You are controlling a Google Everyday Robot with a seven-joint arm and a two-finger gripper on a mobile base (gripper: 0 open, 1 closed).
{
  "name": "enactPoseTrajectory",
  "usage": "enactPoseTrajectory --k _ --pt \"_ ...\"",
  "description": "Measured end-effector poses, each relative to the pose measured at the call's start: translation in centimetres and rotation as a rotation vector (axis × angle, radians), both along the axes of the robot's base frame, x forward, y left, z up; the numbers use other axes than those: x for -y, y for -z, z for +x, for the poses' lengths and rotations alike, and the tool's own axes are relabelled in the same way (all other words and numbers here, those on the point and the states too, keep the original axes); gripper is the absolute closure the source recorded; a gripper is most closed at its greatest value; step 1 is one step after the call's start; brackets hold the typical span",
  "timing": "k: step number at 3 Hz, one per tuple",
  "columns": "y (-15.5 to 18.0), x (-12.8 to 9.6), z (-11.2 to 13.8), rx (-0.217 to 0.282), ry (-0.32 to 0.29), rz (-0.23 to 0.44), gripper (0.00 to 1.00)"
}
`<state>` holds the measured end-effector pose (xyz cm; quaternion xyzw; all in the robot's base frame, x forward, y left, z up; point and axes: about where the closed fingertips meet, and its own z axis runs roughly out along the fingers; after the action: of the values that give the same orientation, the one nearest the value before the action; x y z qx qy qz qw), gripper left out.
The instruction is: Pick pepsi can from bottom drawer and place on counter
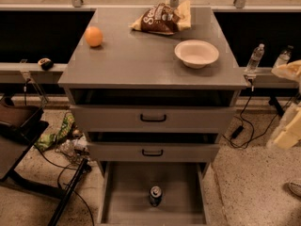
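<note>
The pepsi can (155, 196) stands upright on the floor of the open bottom drawer (127, 197), near its middle front. The counter (141, 55) is the grey cabinet top above it. My gripper (288, 131) shows only as pale arm parts at the far right edge, beside the cabinet and well away from the can. It holds nothing that I can see.
On the counter are an orange (94, 36) at the left, a chip bag (161, 18) at the back and a white bowl (196, 53) at the right. The two upper drawers (153, 118) stand slightly open. Water bottles (254, 58) stand on a ledge at the right. Cables and clutter (61, 140) lie on the floor at the left.
</note>
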<state>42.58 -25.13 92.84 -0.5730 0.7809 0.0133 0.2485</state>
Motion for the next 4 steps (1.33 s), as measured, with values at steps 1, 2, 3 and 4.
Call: enactPoseTrajectory --k 1,2,3,4 --pt "4.3 0.1 0.4 0.080 -0.004 0.157 0.00" --pt "7.8 0.3 1.4 0.176 0.001 0.327 0.00" --pt "7.2 -0.4 1.5 0.221 -0.025 0.375 0.00" --pt "8.3 -1.4 1.3 0.206 -0.019 0.371 0.00"
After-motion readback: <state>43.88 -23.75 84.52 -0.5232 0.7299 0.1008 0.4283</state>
